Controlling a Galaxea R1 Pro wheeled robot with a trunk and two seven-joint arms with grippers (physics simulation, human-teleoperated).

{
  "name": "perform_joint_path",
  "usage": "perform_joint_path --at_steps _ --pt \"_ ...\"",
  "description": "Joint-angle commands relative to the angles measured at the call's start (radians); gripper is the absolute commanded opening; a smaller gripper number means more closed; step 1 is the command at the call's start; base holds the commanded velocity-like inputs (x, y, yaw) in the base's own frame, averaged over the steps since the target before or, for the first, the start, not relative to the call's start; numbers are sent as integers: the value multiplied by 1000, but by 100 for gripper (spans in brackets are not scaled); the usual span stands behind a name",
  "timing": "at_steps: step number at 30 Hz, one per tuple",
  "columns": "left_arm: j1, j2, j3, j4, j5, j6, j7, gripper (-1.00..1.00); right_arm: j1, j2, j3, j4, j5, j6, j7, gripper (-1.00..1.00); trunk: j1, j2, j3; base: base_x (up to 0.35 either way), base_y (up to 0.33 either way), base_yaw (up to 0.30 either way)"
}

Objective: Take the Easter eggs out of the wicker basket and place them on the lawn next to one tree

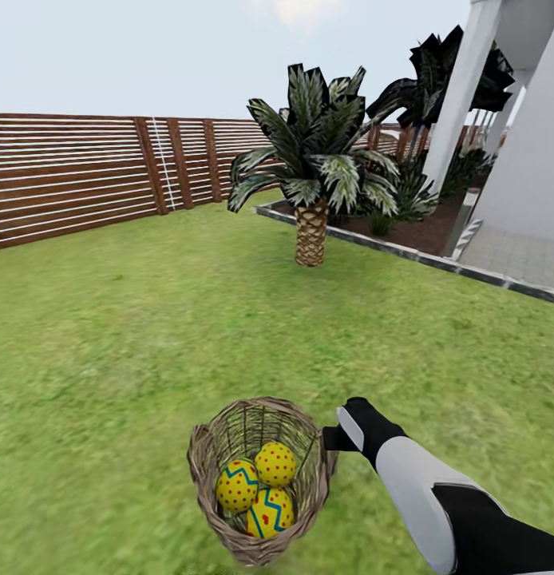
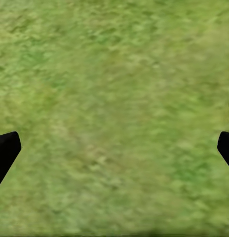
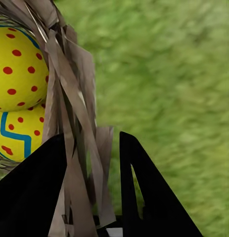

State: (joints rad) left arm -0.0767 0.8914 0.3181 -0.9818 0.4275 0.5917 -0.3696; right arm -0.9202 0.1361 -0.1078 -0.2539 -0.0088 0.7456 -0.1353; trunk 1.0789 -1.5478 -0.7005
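Note:
The brown wicker basket (image 1: 210,457) is held up off the lawn (image 1: 149,335) close in front of me, with three yellow Easter eggs (image 1: 275,464) (image 1: 237,485) (image 1: 269,511) inside. My right gripper (image 1: 334,438) is at the basket's right rim. In the right wrist view its fingers (image 3: 92,140) straddle the woven wall (image 3: 69,89) and are shut on it, with two eggs (image 3: 18,64) (image 3: 18,133) just behind the weave. My left gripper (image 2: 114,143) hangs open over bare grass. The tree is in view.
A short palm (image 1: 311,231) with a scaly trunk stands ahead on the grass. Behind it are a kerbed planting bed (image 1: 389,247), grey paving (image 1: 516,255) and white pillars (image 1: 461,96). A brown slat fence (image 1: 69,176) closes the far left side.

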Motion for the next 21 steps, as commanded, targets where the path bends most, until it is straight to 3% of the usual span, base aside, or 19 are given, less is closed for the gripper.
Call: perform_joint_path --at_steps 1,15,21 --pt "-2 0 1 0 5 8 -2 100 0 1 -12 -1 -11 3 -6 -100 -4 7 2 0 0 290" --pt "-3 0 -1 -6 5 20 3 100 0 11 -10 1 -11 1 -6 -100 -58 105 46 0 0 290" --pt "-8 -26 2 -18 10 68 138 100 0 11 -10 1 -11 1 -4 -100 -81 147 65 0 0 289"
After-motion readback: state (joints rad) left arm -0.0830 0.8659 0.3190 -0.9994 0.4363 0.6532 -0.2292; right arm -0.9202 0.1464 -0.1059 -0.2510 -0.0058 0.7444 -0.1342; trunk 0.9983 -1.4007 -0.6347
